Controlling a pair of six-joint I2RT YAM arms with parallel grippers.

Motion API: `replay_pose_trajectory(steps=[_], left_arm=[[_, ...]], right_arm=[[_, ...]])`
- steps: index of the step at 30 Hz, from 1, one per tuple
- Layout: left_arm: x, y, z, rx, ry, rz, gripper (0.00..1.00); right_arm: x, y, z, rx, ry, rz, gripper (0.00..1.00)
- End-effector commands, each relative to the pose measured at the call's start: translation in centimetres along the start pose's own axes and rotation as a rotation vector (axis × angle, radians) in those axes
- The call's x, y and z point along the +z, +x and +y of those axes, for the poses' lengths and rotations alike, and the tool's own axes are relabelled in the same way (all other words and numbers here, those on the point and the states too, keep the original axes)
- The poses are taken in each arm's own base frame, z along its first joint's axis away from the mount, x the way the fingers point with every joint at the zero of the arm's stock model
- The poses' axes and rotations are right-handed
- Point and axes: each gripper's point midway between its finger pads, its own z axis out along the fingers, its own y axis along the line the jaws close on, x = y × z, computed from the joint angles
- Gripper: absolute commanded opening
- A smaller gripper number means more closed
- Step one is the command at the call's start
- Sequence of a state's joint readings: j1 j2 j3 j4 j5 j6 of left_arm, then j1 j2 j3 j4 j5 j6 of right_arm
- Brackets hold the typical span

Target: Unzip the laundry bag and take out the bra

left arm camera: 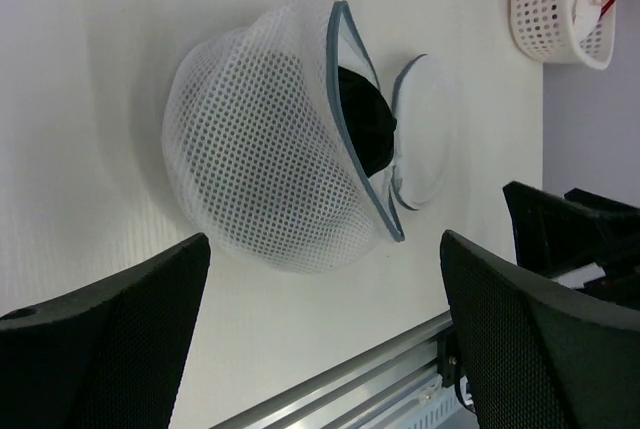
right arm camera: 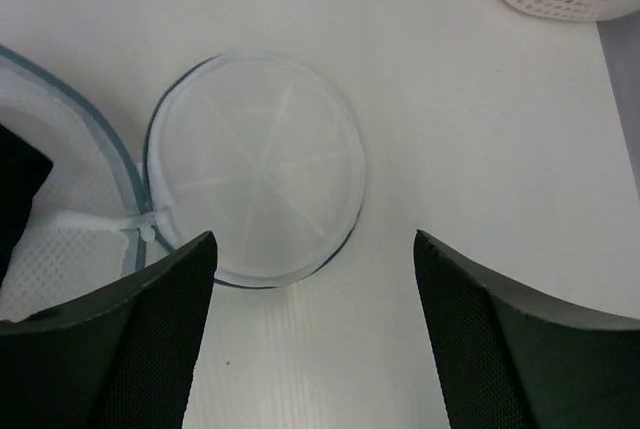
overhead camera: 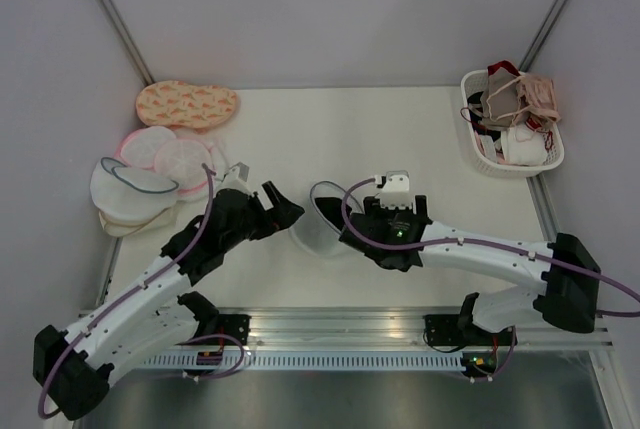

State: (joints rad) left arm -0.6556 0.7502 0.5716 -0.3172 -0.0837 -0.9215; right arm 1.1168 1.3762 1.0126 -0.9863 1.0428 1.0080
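Observation:
The laundry bag (left arm camera: 260,179) lies on its side on the white table, a white mesh dome with a grey-blue zipper rim. It is unzipped, and its round lid flap (right arm camera: 260,169) lies flat beside it. The black bra (left arm camera: 365,129) shows inside the opening and at the left edge of the right wrist view (right arm camera: 18,189). My left gripper (left arm camera: 325,284) is open and empty, just short of the dome's side. My right gripper (right arm camera: 312,249) is open and empty, just short of the lid flap. In the top view the bag (overhead camera: 316,239) sits between the left gripper (overhead camera: 285,205) and the right gripper (overhead camera: 352,227).
A white basket (overhead camera: 545,154) with beige, pink and white bras stands at the back right. Pink-rimmed round bags (overhead camera: 165,154) and an orange patterned one (overhead camera: 188,104) are stacked at the back left. A metal rail (overhead camera: 330,324) runs along the near table edge.

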Motion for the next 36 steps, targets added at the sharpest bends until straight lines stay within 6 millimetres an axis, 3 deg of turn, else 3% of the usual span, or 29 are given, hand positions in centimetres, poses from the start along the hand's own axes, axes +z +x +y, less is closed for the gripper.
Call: replay_pose_trajectory(steps=[1,2,3,4,6,14,19,22,23,26,28,36], left_arm=[[1.4,-1.9,-4.1,0.124,0.107,0.001,0.98],[1.9,-2.3,-4.8,0.155,0.126,-0.009,0.96],[2.2,-2.2,-5.8,0.17,0.157,0.013,0.93],[3.3,-1.9,-5.6,0.183,0.142,0.036,0.91],[4.1,-2.3,-6.5,0.216,0.147,0.043,0.81],[8.2,0.7,-3.6,0.307,-0.06,0.198,0.77],[9.1,2.0,-2.7,0.365,-0.132,0.25,0.73],[9.6,2.1,-1.8,0.39,-0.191,0.26,0.55],[9.6,2.3,-1.6,0.395,-0.199,0.264,0.33],[9.7,2.7,-1.0,0.397,-0.214,0.276,0.02],[9.6,2.8,-0.9,0.397,-0.213,0.278,0.02],[8.6,3.3,-0.2,0.378,-0.212,0.269,0.02]], right_arm=[[-2.0,-2.0,0.6,0.176,-0.149,-0.068,0.83],[-2.5,-2.3,1.4,0.193,-0.223,-0.074,0.81],[-3.9,-4.5,2.3,0.263,-0.348,-0.132,0.79],[-3.8,-3.4,2.6,0.259,-0.393,-0.125,0.77],[-4.9,-4.0,3.2,0.306,-0.502,-0.132,0.74],[-2.9,-0.9,5.6,0.212,-0.578,-0.001,0.75],[-1.2,-0.4,6.4,0.275,-0.656,0.043,0.75],[-0.4,-0.7,6.8,0.288,-0.706,0.048,0.74],[-0.3,-0.9,7.1,0.286,-0.729,0.048,0.74],[0.3,-1.0,8.6,0.31,-0.83,0.082,0.73],[0.8,-2.1,9.2,0.346,-0.882,0.072,0.73],[1.3,-2.2,13.7,0.317,-1.033,0.143,0.72]])
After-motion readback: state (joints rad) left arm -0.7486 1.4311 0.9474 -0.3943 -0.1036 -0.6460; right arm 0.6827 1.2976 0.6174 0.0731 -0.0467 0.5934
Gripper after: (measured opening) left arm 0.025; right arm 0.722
